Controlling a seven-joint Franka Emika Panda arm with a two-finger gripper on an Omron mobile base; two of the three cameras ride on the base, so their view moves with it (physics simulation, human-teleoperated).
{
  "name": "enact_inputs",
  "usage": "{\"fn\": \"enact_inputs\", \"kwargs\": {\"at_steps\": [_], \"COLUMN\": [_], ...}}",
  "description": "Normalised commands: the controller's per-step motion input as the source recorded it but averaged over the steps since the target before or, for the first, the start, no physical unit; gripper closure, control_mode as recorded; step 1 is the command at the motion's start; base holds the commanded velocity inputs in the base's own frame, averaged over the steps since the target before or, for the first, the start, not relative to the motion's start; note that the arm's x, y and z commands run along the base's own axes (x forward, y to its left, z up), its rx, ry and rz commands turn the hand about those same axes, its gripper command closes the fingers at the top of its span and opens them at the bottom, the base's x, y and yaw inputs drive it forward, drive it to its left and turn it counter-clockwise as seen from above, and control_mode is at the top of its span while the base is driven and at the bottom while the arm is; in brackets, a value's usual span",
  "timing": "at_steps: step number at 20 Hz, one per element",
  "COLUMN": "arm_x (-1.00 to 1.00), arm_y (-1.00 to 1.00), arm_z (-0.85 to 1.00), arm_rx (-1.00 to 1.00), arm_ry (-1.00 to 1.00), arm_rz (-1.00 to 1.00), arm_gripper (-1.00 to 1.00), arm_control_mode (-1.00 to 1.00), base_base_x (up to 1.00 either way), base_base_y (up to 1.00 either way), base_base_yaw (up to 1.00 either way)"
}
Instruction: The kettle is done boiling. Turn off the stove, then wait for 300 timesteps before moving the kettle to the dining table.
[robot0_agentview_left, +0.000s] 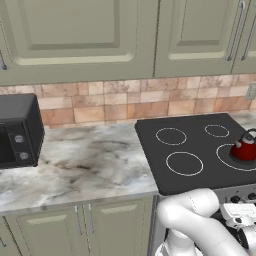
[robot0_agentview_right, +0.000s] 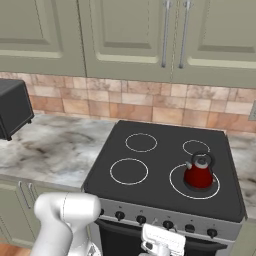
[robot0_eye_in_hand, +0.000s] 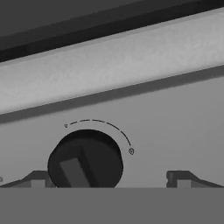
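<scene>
While the kettle (robot0_agentview_right: 199, 173) sits on the stove's (robot0_agentview_right: 155, 160) front right burner, the end effector (robot0_eye_in_hand: 109, 179) hangs released before a knob (robot0_eye_in_hand: 85, 161), fingertips either side. Switching off looks unfinished; waiting and moving remain.

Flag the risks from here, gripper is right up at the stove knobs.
1. In the hand view the knob sits off-centre, over toward one fingertip, so the open gripper may close askew and slip.
2. The stove front carries a row of similar knobs; the one ahead may not serve the kettle's burner.
3. The kettle sits on the front right burner; a wide swing afterwards could knock it.
</scene>
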Motion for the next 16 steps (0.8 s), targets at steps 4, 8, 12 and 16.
{"fn": "enact_inputs", "kwargs": {"at_steps": [4,8,12,16], "arm_x": [-0.50,-0.35,-0.02,-0.18], "arm_y": [-0.23,-0.15,-0.05,-0.13], "arm_z": [-0.01,-0.15,-0.14,0.00], "arm_rx": [0.01,-0.06,-0.12,-0.08], "arm_ry": [-0.03,-0.05,0.00,0.00], "arm_rz": [-0.10,-0.04,0.02,0.00], "arm_gripper": [-1.00,-1.00,-1.00,-1.00], "arm_control_mode": [-1.00,-1.00,-1.00,-1.00], "base_base_x": [0.00,0.00,0.00,0.00], "base_base_y": [0.00,0.00,0.00,0.00], "base_base_yaw": [0.00,0.00,0.00,0.00]}}
